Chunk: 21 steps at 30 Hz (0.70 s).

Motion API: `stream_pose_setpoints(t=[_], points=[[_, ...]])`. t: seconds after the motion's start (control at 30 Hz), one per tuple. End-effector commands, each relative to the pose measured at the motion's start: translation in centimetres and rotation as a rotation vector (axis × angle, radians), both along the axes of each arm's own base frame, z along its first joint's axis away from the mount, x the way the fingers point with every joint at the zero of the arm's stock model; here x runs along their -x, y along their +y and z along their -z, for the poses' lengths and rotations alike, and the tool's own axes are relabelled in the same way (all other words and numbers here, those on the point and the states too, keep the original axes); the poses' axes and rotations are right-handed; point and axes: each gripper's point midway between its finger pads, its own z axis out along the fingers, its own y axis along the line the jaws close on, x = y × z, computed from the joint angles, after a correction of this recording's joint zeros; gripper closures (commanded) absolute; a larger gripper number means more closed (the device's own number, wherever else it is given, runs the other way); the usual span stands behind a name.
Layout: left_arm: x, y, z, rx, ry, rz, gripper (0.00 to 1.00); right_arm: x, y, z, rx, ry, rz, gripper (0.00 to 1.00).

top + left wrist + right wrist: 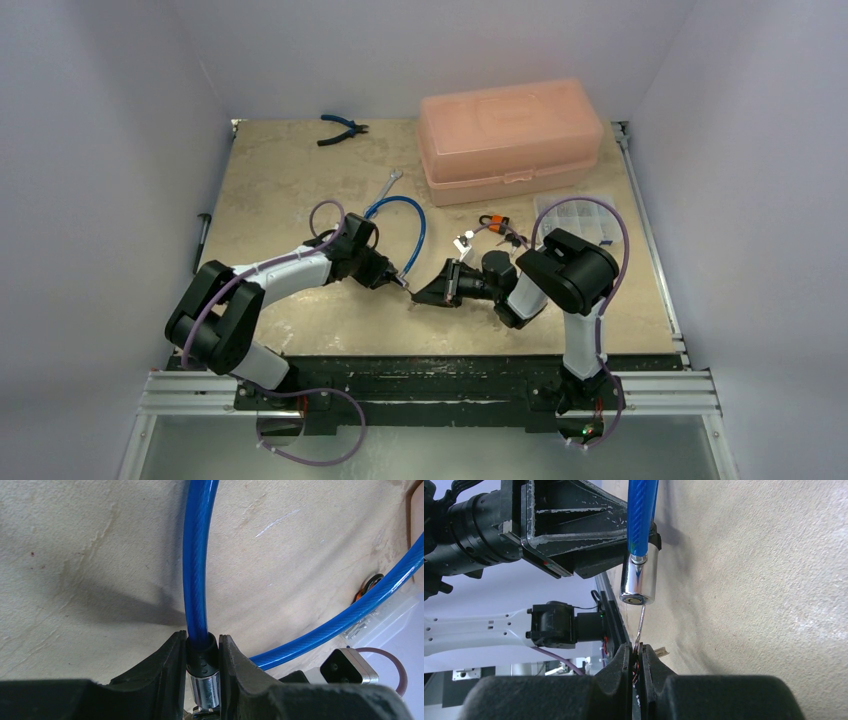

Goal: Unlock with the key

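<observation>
A blue cable lock [415,215] loops on the tan table, ending in a chrome lock cylinder [639,580]. My left gripper [398,280] is shut on the cable's black collar and chrome end [202,655], and the cable [197,555] runs up out of its jaws. My right gripper [420,297] is shut on a thin metal key [640,625]. The key's blade points up from the jaws [637,647] and its tip passes behind the cylinder's rim, off the keyhole. The two grippers face each other, nearly touching.
A pink plastic box [510,135] stands at the back right. A clear organiser [580,215] and an orange padlock [493,222] lie in front of it. Blue-handled pliers [342,128] and a wrench [390,185] lie at the back left.
</observation>
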Motion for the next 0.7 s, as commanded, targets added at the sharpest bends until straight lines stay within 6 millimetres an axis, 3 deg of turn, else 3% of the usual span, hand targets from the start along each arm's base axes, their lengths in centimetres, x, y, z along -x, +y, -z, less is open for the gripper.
stream_pose_setpoints(t=[0.0,0.67], points=[[-0.78,-0.72,-1.02,0.048,-0.034,0.003,1.0,-0.23,0.57,-2.48,-0.062,-0.08,-0.021,1.0],[-1.26,-0.76,-1.42,0.047,-0.047,-0.009,1.0,0.22,0.34,-2.41,-0.065,-0.08,-0.028,1.0]])
